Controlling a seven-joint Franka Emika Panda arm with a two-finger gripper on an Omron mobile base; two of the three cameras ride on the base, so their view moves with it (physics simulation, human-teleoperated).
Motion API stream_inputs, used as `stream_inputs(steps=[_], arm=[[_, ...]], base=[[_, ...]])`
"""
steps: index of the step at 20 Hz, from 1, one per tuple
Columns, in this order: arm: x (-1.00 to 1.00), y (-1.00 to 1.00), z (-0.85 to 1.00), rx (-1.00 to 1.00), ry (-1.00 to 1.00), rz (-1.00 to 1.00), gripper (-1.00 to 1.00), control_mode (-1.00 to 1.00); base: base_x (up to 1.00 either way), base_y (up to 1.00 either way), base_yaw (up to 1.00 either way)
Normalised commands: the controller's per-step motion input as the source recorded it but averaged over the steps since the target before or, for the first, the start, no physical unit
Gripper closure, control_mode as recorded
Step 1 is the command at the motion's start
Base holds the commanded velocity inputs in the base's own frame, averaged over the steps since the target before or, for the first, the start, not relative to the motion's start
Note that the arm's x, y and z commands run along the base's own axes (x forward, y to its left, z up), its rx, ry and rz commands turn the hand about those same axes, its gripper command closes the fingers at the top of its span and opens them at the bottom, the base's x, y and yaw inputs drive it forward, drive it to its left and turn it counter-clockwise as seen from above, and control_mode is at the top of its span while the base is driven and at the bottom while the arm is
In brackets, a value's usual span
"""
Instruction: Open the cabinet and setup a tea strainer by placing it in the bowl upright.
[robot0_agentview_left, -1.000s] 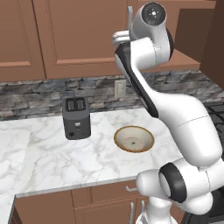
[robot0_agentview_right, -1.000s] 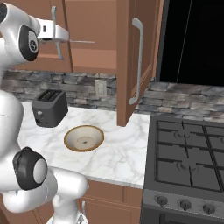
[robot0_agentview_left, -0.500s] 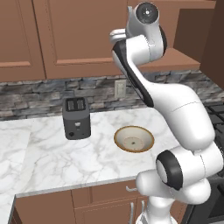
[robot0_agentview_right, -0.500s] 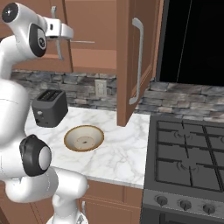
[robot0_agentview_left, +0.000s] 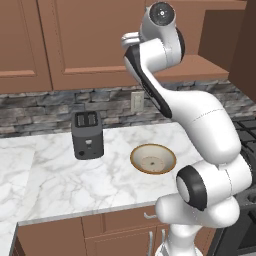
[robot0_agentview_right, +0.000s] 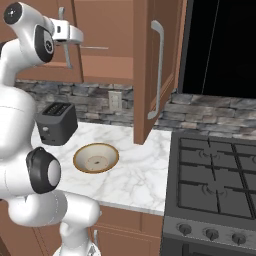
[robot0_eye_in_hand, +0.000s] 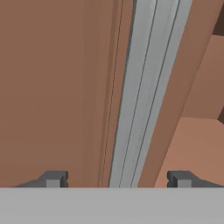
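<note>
The cabinet's right door stands swung open, and its left door is closed. My gripper is open, one fingertip on each side of the left door's vertical silver bar handle without touching it. In the right base view the gripper sits high against that handle. Inside the open cabinet, just right of the hand, a thin straight silver rod shows above the shelf. It looks like the tea strainer's handle, and its cup is hidden. The bowl lies empty on the counter.
A dark two-slot toaster stands left of the bowl against the stone backsplash. A black gas stove borders the marble counter on the right. The open door hangs over the counter's right end.
The arm's upper links have swung slightly left, bringing the hand closer to the closed left door. Bowl, toaster and open right door have not moved.
</note>
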Motion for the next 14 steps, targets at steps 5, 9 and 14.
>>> stream_inputs(steps=[5, 9, 14], arm=[[0.23, 0.08, -0.01, 0.00, 0.00, 0.00, -1.00, -1.00], [0.12, 0.00, 0.00, 0.00, 0.00, 0.00, -1.00, -1.00], [0.09, 0.00, 0.00, 0.00, -0.01, 0.00, 1.00, -1.00]], base=[[0.00, 0.00, 0.00], [0.00, 0.00, 0.00], [0.00, 0.00, 0.00]])
